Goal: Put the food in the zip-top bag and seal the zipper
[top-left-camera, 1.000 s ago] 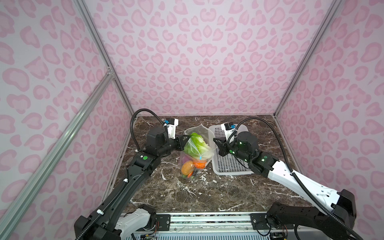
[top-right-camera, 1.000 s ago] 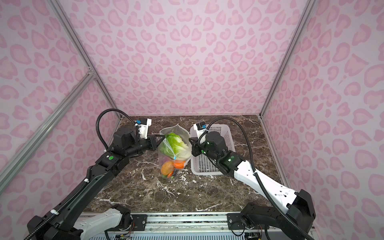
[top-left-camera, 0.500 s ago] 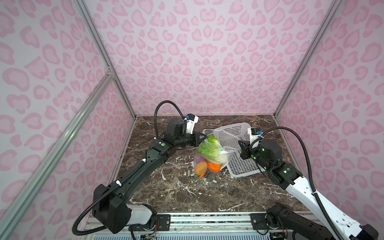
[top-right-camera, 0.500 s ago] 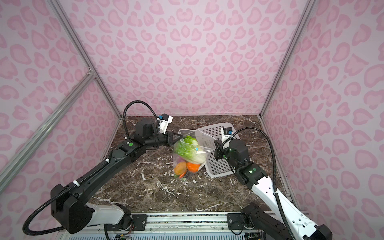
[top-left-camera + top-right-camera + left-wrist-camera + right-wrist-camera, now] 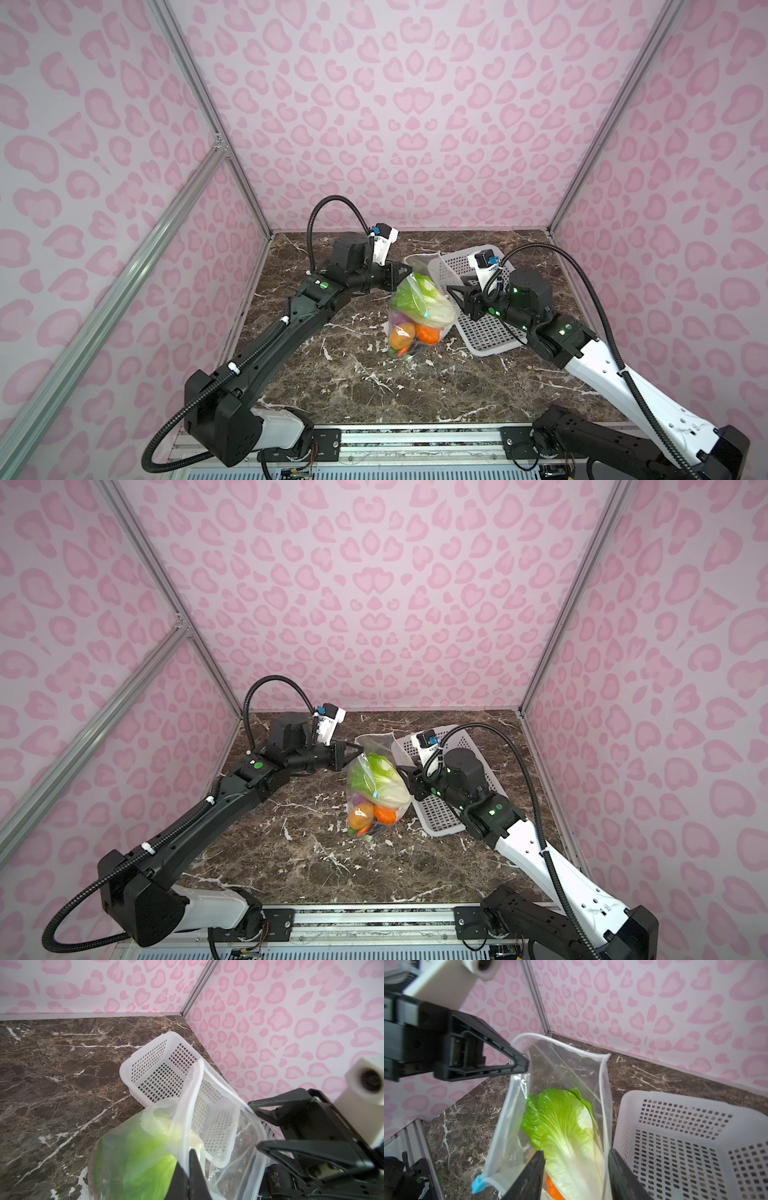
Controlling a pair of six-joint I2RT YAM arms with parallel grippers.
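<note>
Left gripper (image 5: 404, 272) was clamped shut on the top rim of the zip-top bag (image 5: 420, 305), holding it upright near the centre in both top views. Right gripper (image 5: 452, 291) reached in from the right of the frame with its jaws standing apart at the bag's opposite side. In the right wrist view its two fingers (image 5: 532, 1176) straddled the near edge of the bag's mouth, and I could not tell whether either one touched the plastic.

Beneath it all lay the dark marble table (image 5: 374, 395). The white perforated basket (image 5: 488, 336) sat on it just to the right of the bag, under the right gripper. The bag hung between the two grippers with its mouth gaping.

Inside, the green-and-white cabbage (image 5: 419, 297) filled the upper half. Below it sat an orange piece (image 5: 429, 334), a yellow-orange piece (image 5: 401, 337) and a purple piece (image 5: 398, 319), bunched at the bottom.

The zipper (image 5: 190, 1103), a pale strip round the mouth, was unsealed. Its small blue slider (image 5: 478, 1185) sat at one end, beside a finger of the right gripper.
</note>
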